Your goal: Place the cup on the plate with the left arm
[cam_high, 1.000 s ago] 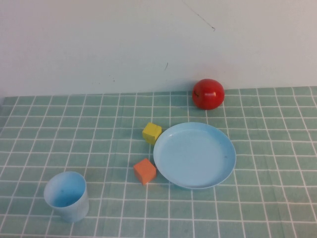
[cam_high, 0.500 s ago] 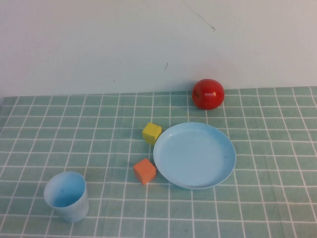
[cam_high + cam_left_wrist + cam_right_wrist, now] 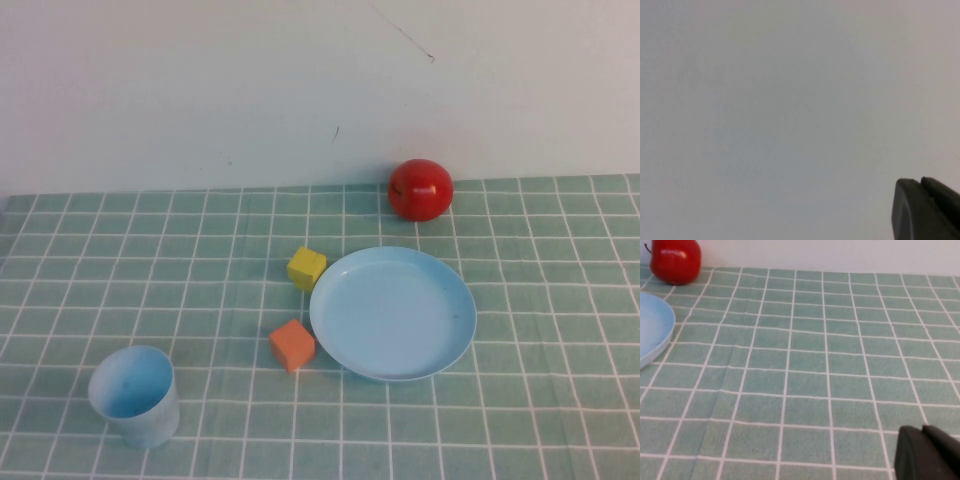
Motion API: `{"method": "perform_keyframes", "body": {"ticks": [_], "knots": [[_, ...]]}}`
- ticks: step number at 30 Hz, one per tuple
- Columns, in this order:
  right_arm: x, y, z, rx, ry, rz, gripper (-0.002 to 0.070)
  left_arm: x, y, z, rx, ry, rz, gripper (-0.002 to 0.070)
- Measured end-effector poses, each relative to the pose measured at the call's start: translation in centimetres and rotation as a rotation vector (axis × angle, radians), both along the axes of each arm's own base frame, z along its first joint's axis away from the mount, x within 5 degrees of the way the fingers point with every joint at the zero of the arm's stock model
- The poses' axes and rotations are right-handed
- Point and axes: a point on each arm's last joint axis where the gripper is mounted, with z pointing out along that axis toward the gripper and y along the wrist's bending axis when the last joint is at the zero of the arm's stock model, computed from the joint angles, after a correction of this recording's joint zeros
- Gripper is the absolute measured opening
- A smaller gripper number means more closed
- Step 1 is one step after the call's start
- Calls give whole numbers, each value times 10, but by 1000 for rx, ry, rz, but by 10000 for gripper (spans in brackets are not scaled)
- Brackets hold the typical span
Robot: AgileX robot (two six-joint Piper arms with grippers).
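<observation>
Cup waits untouched at the worktop's near left, plate well apart to its right.

The cup (image 3: 134, 396), a small pale-blue tumbler standing upright and open-mouthed, narrowing to its base, sits on the left arm's side of the checked worktop (image 3: 560, 400); the plate (image 3: 392, 313) lies empty beyond an orange cube (image 3: 292, 345). The left gripper (image 3: 925, 210) faces only blank wall, the right gripper (image 3: 927, 454) hangs low over bare cloth; both are shut and empty.
</observation>
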Motion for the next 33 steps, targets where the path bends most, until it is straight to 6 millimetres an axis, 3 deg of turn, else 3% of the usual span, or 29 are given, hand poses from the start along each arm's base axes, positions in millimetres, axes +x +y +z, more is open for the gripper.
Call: {"method": "perform_keyframes", "body": {"ticks": [6, 19, 23, 25, 28, 33], "knots": [[0, 0, 0, 5, 0, 0, -2, 0, 0, -1, 0, 8, 1, -3], [0, 0, 0, 4, 0, 0, -2, 6, 2, -16, -19, 244, 14, -3], [0, 0, 0, 1, 0, 0, -2, 2, 2, 7, -40, 218, 10, -3], [0, 0, 0, 1, 0, 0, -2, 1, 2, 23, -164, 233, -26, -3], [0, 0, 0, 1, 0, 0, -2, 0, 1, 47, -287, 384, -56, -3], [0, 0, 0, -1, 0, 0, -2, 16, -1, 70, -261, 574, -44, -3]]}}
